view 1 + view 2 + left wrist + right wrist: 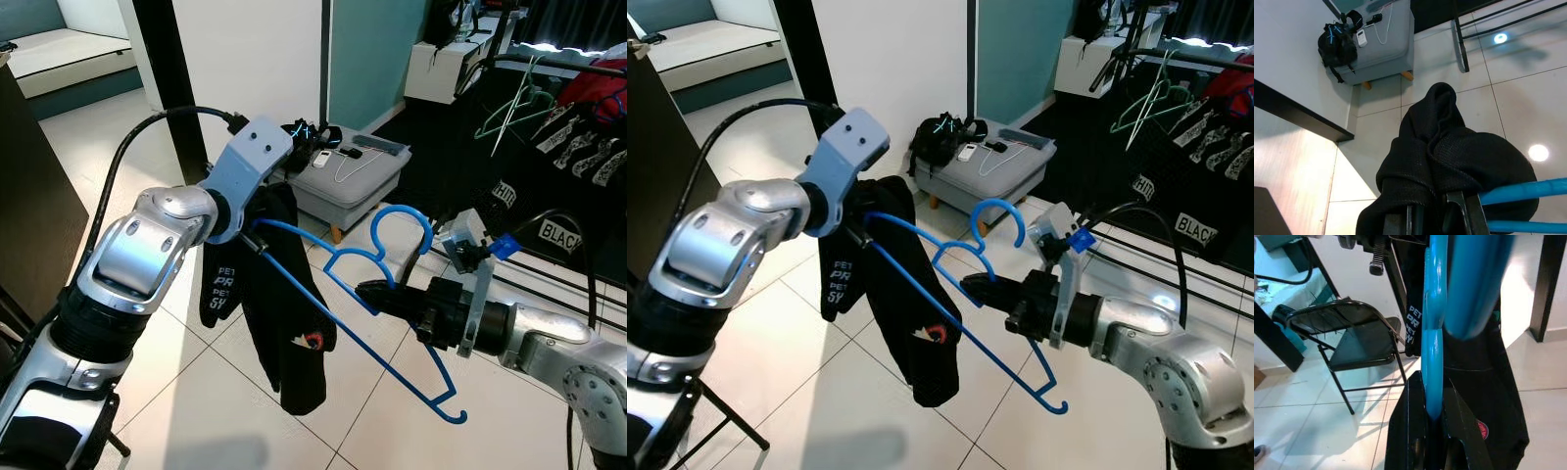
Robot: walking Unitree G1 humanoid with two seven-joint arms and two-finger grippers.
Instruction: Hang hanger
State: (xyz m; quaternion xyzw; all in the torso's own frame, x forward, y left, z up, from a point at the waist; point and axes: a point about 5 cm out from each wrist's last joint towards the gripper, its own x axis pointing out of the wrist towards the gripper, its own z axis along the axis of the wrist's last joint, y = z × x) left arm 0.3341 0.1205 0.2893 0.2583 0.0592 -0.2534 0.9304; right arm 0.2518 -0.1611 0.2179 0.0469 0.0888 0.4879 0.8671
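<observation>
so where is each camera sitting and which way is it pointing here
Left eye view: on the head, looking forward and down at both silver arms holding the blue hanger with the black garment.
Right eye view: same head, same scene.
Left wrist view: on the left wrist, looking along the left gripper down at the garment and tiled floor.
Right wrist view: on the right wrist, looking along the right gripper at the hanger.
All four share the hanger and the garment.

The hanger (392,294) is lying between both pincers: the left pincer (257,240) is at its left end, where a garment (284,323) is hanging, the right pincer (377,294) at its middle. A footstool (348,176) is standing behind it.
</observation>
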